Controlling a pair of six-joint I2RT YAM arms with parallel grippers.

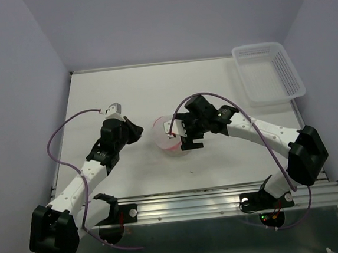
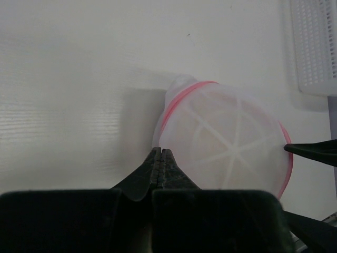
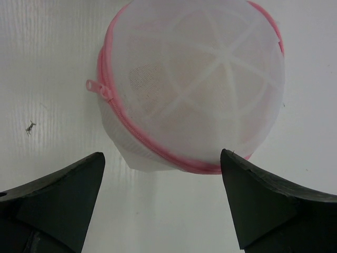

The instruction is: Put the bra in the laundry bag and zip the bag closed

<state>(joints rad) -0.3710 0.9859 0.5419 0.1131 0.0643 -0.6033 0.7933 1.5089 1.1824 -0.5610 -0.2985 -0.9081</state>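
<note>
From above, the laundry bag (image 1: 164, 142) is partly covered by the right end effector (image 1: 187, 141). The bra (image 3: 221, 79) is made out only as a faint peach tint through the mesh. The basket (image 2: 315, 47) is cut off by the left wrist view's edge.

Laundry bag (image 1: 167, 136) is sitting on the bench (image 1: 124, 89), about mid-bench, in front of both arm bases. Bra (image 3: 181, 113) is lying inside the bag, showing faintly through the mesh. Zipper pull (image 3: 93, 86) is lying on the bag's left side in the right wrist view. Left hand (image 1: 135, 131) is sitting just left of the bag, tips at its edge. Right hand (image 1: 185, 138) is hanging over the bag's right part, fingers open. Basket (image 1: 268, 73) is standing at the far right corner, well apart from the bag.
</note>
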